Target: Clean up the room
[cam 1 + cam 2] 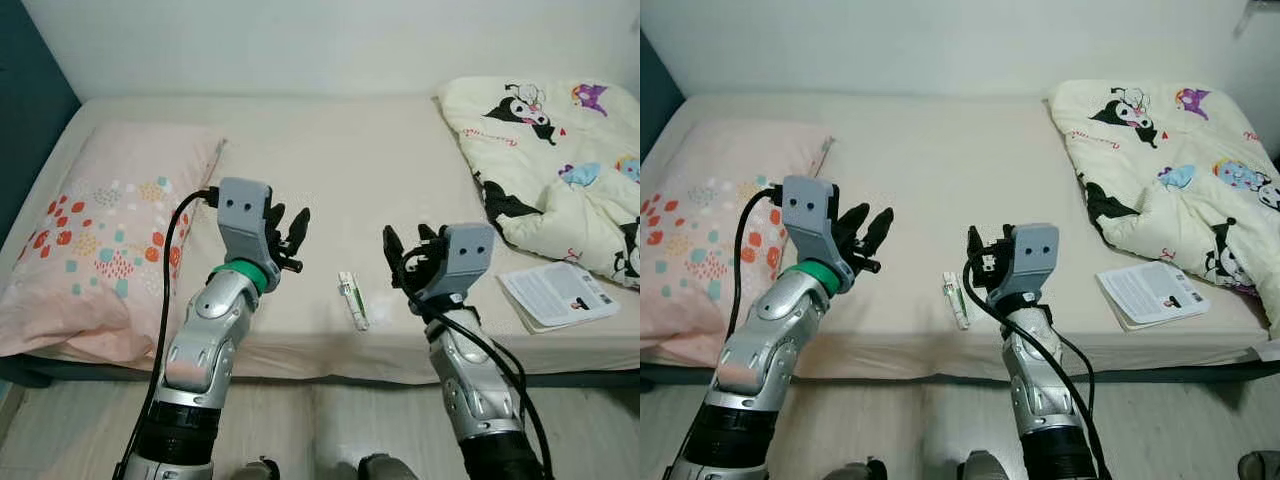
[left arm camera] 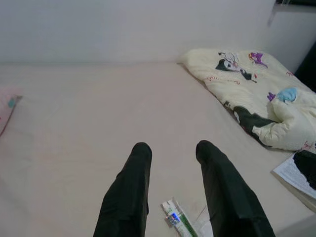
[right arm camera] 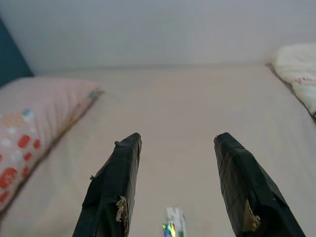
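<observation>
A small white-and-green tube (image 1: 352, 299) lies on the beige bed sheet (image 1: 350, 160) near the bed's front edge, between my two arms. My left gripper (image 1: 291, 232) hovers above the sheet to the tube's left, open and holding nothing. My right gripper (image 1: 405, 250) is raised just right of the tube, also open and empty. The tube (image 2: 176, 221) appears low between the left fingers (image 2: 127, 192), and the tube (image 3: 172, 226) sits between the right fingers (image 3: 114, 185). A white leaflet (image 1: 558, 292) lies at the front right of the bed.
A pink patterned pillow (image 1: 95, 240) covers the bed's left side. A cream cartoon-print blanket (image 1: 555, 160) is bunched at the right. A white wall (image 1: 330, 45) runs behind the bed, with a dark teal wall (image 1: 25, 110) at left. Light wooden floor (image 1: 330, 425) lies below.
</observation>
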`<state>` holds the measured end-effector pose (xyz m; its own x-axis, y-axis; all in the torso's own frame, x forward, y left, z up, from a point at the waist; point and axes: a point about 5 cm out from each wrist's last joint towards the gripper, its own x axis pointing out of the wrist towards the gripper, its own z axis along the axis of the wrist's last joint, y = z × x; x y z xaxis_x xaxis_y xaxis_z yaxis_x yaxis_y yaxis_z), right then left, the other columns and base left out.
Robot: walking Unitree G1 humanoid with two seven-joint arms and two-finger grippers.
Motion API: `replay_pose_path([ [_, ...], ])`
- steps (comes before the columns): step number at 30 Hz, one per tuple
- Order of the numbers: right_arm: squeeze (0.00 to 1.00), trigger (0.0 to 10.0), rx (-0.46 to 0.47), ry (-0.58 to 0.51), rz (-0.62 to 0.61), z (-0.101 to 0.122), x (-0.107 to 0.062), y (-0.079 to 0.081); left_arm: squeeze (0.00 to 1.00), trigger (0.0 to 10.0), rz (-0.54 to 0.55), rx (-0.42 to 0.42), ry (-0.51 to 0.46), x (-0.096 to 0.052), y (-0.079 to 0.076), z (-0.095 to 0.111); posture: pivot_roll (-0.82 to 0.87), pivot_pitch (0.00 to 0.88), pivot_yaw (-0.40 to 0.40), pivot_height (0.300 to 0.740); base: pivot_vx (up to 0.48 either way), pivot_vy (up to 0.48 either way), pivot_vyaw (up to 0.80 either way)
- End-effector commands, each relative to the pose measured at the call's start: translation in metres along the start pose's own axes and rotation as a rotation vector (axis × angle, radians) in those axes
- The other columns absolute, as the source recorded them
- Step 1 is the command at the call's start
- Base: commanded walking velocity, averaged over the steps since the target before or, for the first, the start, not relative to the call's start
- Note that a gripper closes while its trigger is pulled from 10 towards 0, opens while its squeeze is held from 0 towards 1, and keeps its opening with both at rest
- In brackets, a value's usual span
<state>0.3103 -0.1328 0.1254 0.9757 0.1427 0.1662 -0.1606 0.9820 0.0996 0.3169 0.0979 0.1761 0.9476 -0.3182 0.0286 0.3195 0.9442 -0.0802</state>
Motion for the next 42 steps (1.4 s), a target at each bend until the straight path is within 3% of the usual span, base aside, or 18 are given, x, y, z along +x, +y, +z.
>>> replay_pose_path([
  [1, 0.0, 10.0, -0.013, 0.021, -0.012, -0.007, -0.004, -0.003, 0.0, 10.0, 0.022, 0.002, 0.047, -0.003, 0.004, -0.013, -0.09, 0.064, 0.063, 0.69, 0.0, 0.0, 0.0],
  [3, 0.0, 10.0, -0.015, 0.024, -0.01, -0.007, -0.004, -0.003, 0.0, 10.0, 0.025, 0.02, 0.056, -0.004, 0.005, -0.016, -0.09, 0.064, 0.064, 0.685, 0.0, 0.0, 0.0],
  [4, 0.0, 10.0, -0.018, 0.026, -0.012, -0.008, -0.004, -0.004, 0.0, 10.0, 0.025, 0.07, 0.077, -0.008, 0.007, -0.026, -0.09, 0.064, 0.065, 0.675, 0.0, 0.0, 0.0],
  [9, 0.0, 10.0, -0.026, 0.024, -0.014, -0.008, -0.002, -0.005, 0.0, 10.0, 0.044, 0.091, 0.124, -0.016, 0.015, -0.044, -0.08, 0.066, 0.068, 0.655, 0.0, 0.0, 0.0],
  [11, 0.0, 10.0, -0.038, 0.023, -0.006, -0.009, -0.002, -0.005, 0.0, 10.0, 0.081, 0.066, 0.137, -0.022, 0.024, -0.053, -0.08, 0.068, 0.07, 0.645, 0.0, 0.0, 0.0],
  [17, 0.0, 10.0, -0.058, 0.029, 0.024, -0.01, 0.003, -0.003, 0.0, 10.0, 0.221, 0.111, 0.126, -0.036, 0.051, -0.067, -0.08, 0.07, 0.059, 0.62, 0.0, 0.0, 0.0],
  [20, 0.0, 10.0, -0.071, 0.05, 0.059, -0.013, 0.006, -0.003, 0.0, 10.0, 0.317, 0.095, 0.132, -0.043, 0.063, -0.075, -0.07, 0.08, 0.01, 0.605, 0.0, 0.0, 0.0],
  [31, 0.0, 10.0, -0.095, 0.086, 0.085, -0.02, 0.015, -0.007, 0.0, 10.0, 0.282, 0.088, 0.061, -0.037, 0.047, -0.067, -0.06, 0.092, -0.006, 0.56, 0.0, 0.0, 0.0],
  [42, 0.0, 10.0, -0.098, 0.095, 0.103, -0.018, 0.029, -0.01, 0.0, 10.0, 0.232, 0.101, -0.046, -0.019, 0.039, -0.034, -0.03, 0.137, -0.001, 0.51, 0.0, 0.0, 0.0],
])
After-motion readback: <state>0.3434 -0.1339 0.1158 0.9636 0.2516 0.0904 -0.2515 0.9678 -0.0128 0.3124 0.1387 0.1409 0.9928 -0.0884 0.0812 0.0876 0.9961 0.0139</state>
